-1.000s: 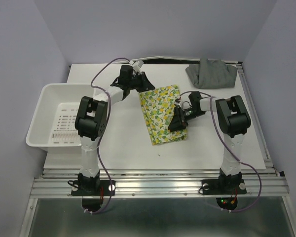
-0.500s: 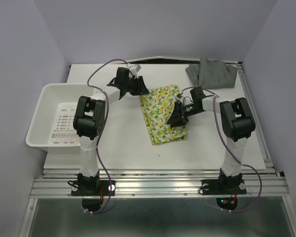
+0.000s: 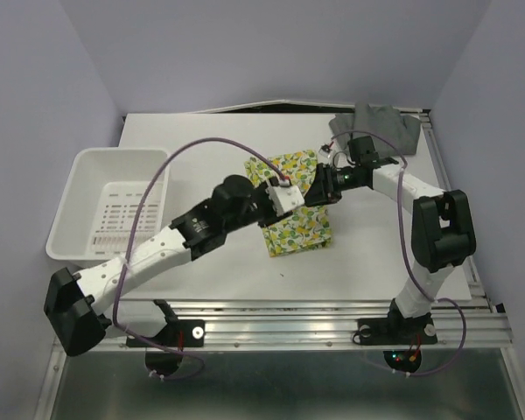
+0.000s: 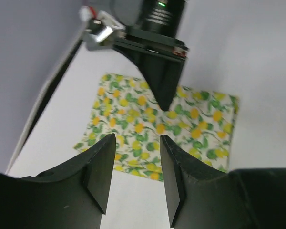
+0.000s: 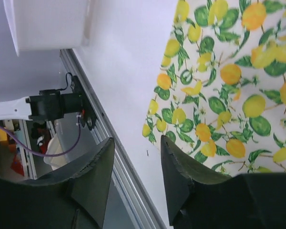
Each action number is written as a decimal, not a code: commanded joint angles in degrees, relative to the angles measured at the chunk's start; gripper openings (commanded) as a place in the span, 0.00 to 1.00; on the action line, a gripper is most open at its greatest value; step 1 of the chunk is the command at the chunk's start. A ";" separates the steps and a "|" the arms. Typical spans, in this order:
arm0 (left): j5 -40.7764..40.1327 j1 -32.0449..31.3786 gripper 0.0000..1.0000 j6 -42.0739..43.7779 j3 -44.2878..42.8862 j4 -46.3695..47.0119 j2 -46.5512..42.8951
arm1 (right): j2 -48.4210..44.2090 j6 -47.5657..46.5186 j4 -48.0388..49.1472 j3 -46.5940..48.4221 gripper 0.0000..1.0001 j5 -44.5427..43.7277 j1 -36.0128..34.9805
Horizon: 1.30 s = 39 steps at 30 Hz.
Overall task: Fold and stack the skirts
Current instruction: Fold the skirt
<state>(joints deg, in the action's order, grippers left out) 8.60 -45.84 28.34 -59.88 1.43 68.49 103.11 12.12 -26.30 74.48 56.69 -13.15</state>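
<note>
The lemon-print skirt [image 3: 297,232] lies folded flat at the table's middle. It also shows in the left wrist view [image 4: 195,124] and the right wrist view [image 5: 229,71]. The grey skirt [image 3: 376,129] lies bunched at the far right corner. My left gripper [image 3: 296,194] hovers over the lemon skirt's middle, open and empty [image 4: 137,138]. My right gripper [image 3: 318,191] faces it over the skirt's right side, open and empty [image 5: 137,139]. It also shows in the left wrist view [image 4: 159,71], pointing down at the cloth.
A white perforated basket [image 3: 79,201] stands at the table's left and shows in the right wrist view [image 5: 47,24]. A metal rail [image 3: 280,306] runs along the near edge. Purple walls close in on three sides.
My left arm has swung from the skirt's far left corner and now stretches high across the table to the skirt's middle. My right gripper has moved toward the skirt's far right side.
</note>
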 commanded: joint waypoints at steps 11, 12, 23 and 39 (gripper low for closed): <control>-17.56 -22.88 0.54 6.82 5.57 -5.38 16.57 | 5.25 -8.25 -5.60 -12.69 0.46 -4.48 0.14; -17.57 -23.15 0.54 6.73 5.04 -5.30 18.68 | 6.13 -8.08 -5.60 -12.43 0.46 -4.30 0.14; -21.26 -22.89 0.54 9.36 2.75 -0.30 29.50 | 6.84 -7.37 -5.69 -11.55 0.46 -5.53 0.14; -15.11 -17.26 0.29 8.40 -2.70 -6.27 38.91 | 7.46 -6.06 -5.69 -11.02 0.45 -3.69 0.14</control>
<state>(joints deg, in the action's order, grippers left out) -8.45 -63.26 36.29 -62.85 -1.96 106.83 110.28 6.00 -32.03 61.78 52.86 -13.15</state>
